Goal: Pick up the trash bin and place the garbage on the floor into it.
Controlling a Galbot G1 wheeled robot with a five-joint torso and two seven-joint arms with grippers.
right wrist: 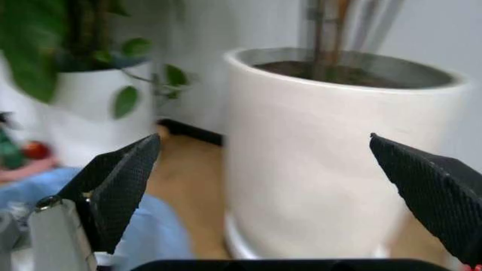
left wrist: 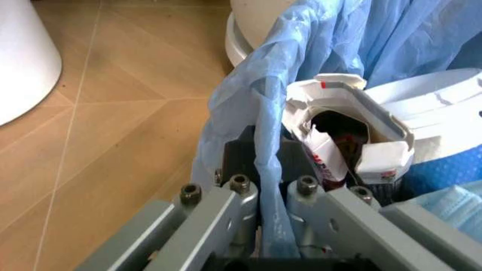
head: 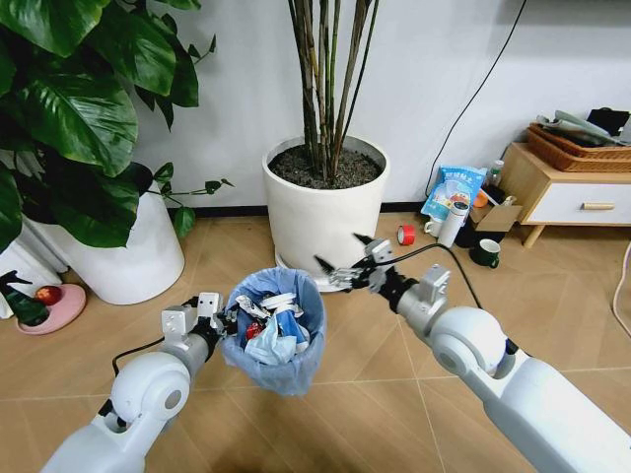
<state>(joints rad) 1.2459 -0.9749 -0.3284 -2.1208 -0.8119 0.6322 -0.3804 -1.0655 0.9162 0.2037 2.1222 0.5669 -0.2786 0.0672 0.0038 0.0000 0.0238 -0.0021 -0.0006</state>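
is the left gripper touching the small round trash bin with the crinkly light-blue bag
Touching. The left wrist view shows the left gripper with fingers clamped on the light-blue bag at the rim of the small round trash bin, no gap.

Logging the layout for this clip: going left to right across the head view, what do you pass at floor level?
Pink dish → left white plant pot → left gripper → trash bin → right gripper → red tape roll → white thermos → green mug → wooden cabinet.
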